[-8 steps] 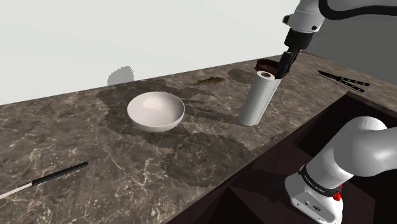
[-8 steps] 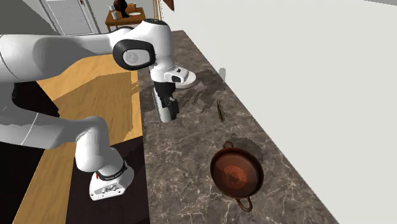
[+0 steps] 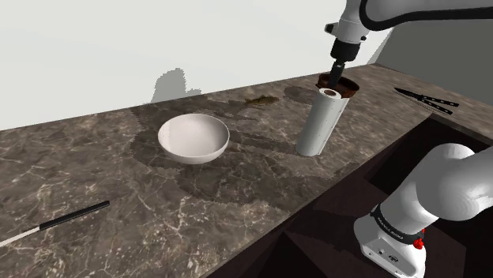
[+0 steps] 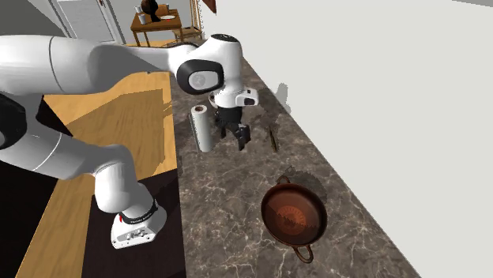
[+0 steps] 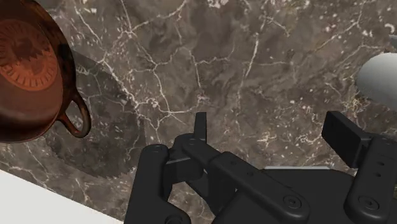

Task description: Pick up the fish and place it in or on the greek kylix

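Three views, one entry. Shoulder view: we list the gripper (image 3: pixel 336 77) hanging over the marble counter (image 3: pixel 158 205), just behind the top of the upright white roll (image 3: pixel 320 122). The fish (image 3: pixel 262 99), a small dark sliver, lies on the counter near the wall, between the roll and the white bowl (image 3: pixel 193 138). The reddish-brown kylix (image 3: pixel 350 85) stands behind the roll, largely hidden by it and by the gripper. Second exterior view: the fish (image 4: pixel 273 139) lies just beside the gripper on the wall side, well apart from the kylix (image 4: pixel 294 215), which sits nearer this camera. Wrist view: the two black fingers (image 5: pixel 201 124) stand spread with only bare marble between them, so nothing is held. The kylix, one loop handle showing, is cut off at the edge. A pale rounded shape (image 5: pixel 380 79) at the opposite edge is also cut off, and we cannot tell whether it is roll or bowl. Judgement: we take the approach to the fish as the step in hand, with the grasp not yet made. The next move calls for centring over the fish, setting the jaws across its narrow body, then lowering. Head and tail are too small to tell apart.
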